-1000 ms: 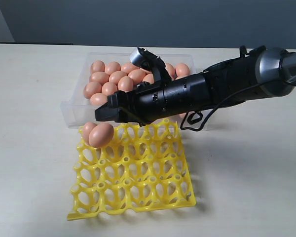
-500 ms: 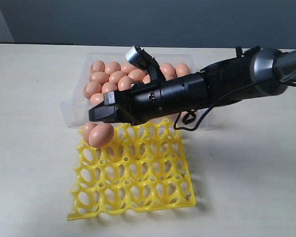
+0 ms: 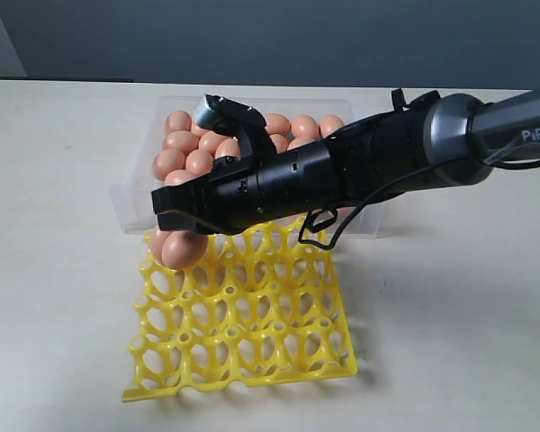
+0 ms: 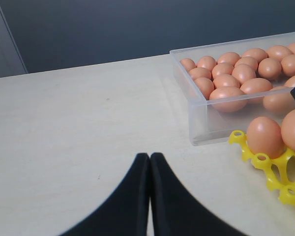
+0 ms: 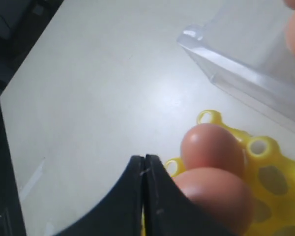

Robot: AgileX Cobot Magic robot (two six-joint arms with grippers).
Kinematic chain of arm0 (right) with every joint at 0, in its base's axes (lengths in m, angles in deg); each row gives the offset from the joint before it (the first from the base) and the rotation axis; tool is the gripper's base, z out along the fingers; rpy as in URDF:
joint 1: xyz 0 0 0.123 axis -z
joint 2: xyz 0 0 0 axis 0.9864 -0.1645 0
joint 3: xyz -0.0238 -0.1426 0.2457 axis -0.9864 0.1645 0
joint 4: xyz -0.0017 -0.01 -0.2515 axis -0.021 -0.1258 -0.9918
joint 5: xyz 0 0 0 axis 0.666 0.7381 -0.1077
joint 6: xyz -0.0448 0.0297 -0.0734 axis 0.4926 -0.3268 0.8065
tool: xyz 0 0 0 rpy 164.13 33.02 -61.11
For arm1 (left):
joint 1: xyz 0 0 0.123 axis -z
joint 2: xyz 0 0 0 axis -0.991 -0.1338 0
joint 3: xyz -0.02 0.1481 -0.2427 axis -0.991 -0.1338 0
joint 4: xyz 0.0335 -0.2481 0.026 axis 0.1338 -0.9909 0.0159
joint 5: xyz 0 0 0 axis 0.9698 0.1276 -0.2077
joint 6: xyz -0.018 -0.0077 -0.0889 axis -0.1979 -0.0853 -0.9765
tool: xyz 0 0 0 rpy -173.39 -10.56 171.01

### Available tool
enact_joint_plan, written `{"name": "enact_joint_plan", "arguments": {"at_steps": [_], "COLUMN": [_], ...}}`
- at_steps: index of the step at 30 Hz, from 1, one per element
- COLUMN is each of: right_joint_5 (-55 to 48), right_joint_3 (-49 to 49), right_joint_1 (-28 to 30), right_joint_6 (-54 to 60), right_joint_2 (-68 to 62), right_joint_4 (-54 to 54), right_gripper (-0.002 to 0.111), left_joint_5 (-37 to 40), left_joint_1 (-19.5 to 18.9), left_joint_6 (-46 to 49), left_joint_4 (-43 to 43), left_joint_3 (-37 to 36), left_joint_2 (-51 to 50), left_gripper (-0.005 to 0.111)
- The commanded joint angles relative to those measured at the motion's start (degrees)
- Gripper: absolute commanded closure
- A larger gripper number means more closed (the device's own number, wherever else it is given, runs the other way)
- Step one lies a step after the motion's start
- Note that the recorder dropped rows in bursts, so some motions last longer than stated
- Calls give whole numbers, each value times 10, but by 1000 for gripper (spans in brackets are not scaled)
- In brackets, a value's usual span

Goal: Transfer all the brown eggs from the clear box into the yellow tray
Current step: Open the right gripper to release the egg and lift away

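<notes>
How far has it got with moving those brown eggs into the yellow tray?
Barely started. Done: two eggs sit in one corner of the yellow tray. In hand: nothing; the right gripper is shut and empty beside those two, and the left gripper is shut too. Left: a dozen or more eggs in the clear box; most cups are empty.

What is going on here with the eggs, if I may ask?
The robot is moving eggs from the clear box into the yellow tray. Two brown eggs sit in the tray's corner next to the box, its other cups are empty, and many more eggs lie in the box. The right pincer hangs shut and empty just above those two eggs. The left pincer is shut over the bare table.
</notes>
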Motion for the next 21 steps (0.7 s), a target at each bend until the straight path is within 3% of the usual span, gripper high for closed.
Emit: {"name": "enact_joint_plan", "arguments": {"at_steps": [1, 10, 16, 21], "right_joint_5": [34, 47, 64, 66], "right_joint_3": [-3, -3, -3, -3], "right_joint_1": [-1, -1, -1, -1], "right_joint_6": [3, -3, -73, -82], "right_joint_2": [1, 1, 1, 1], "right_joint_4": [-18, -30, -115, -124], "right_gripper": [109, 109, 109, 109], "left_joint_5": [-6, -6, -6, -6], "left_joint_1": [-2, -2, -2, -2], "left_joint_6": [0, 0, 0, 0], "left_joint_4": [0, 0, 0, 0], "left_joint_3": [-2, -2, -2, -2], "left_joint_2": [3, 3, 3, 3], "left_gripper": [106, 106, 106, 106]}}
